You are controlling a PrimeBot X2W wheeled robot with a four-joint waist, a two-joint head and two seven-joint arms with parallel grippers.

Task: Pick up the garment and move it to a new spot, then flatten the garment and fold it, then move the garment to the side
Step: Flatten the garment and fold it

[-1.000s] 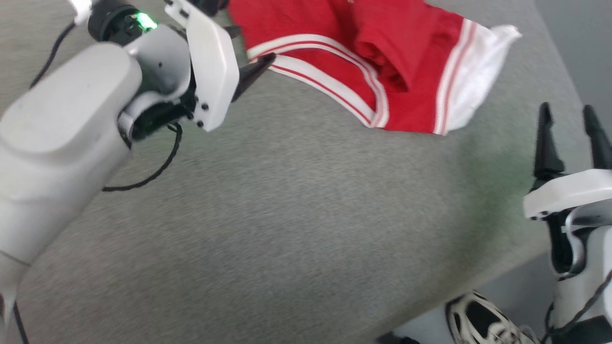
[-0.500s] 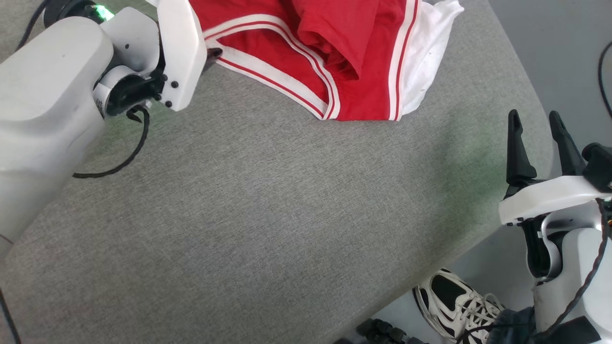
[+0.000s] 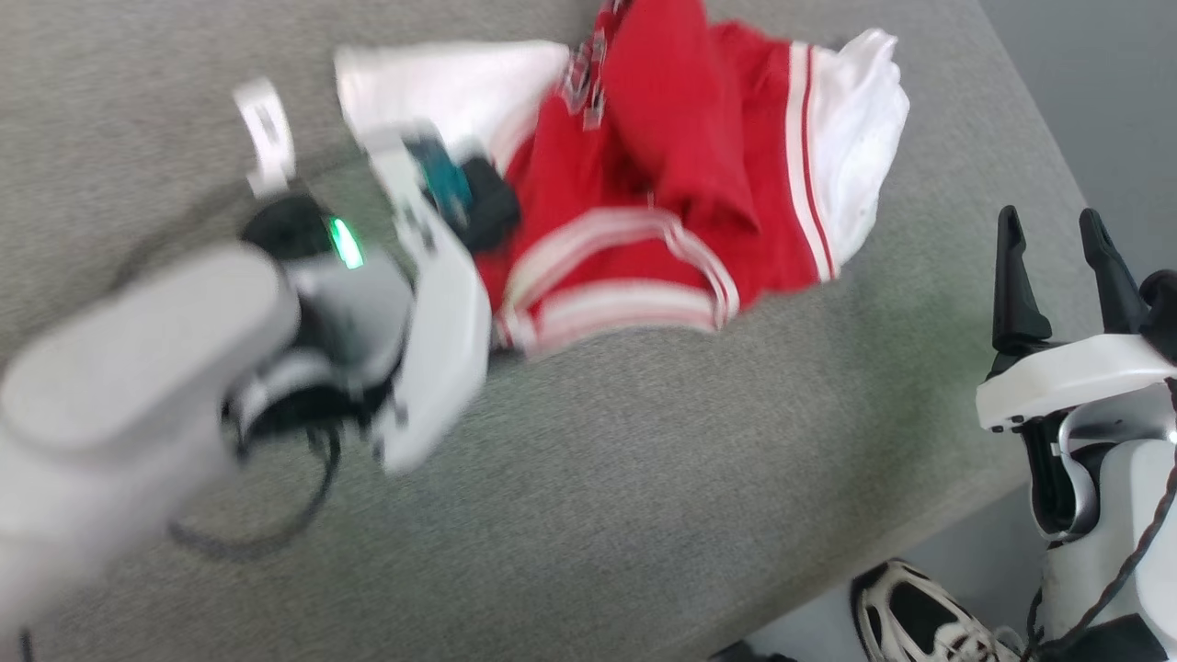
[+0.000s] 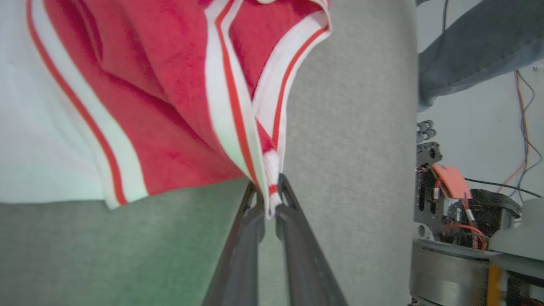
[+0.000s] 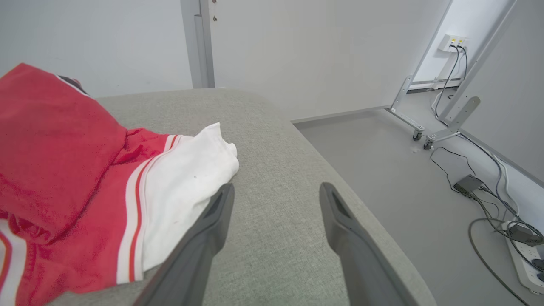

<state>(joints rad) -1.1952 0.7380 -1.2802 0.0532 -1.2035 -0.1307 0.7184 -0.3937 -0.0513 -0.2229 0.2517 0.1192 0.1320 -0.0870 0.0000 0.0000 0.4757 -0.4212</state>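
The garment (image 3: 671,193), a red jersey T-shirt with white sleeves and striped trim, lies bunched on the grey padded table (image 3: 644,478) at the upper middle of the head view. My left gripper (image 3: 497,336), blurred by motion, is at the garment's near left edge. In the left wrist view the left gripper (image 4: 269,196) is shut on the garment's (image 4: 170,106) red-and-white striped trim, and the cloth hangs taut from the fingertips. My right gripper (image 3: 1053,244) stands open at the table's right edge, holding nothing. In the right wrist view the right gripper (image 5: 274,191) is just right of a white sleeve (image 5: 187,182).
The table's right edge (image 5: 340,187) drops to a grey floor with cables (image 5: 488,191) and a metal frame on casters (image 5: 425,127). A person's white-and-black shoe (image 3: 929,616) stands below the table's near right corner. A person's trouser leg (image 4: 480,46) shows beyond the table.
My left gripper has shut on the striped trim and pulled it toward me, bunching the garment. The head camera has shifted. The right gripper stays open in place.
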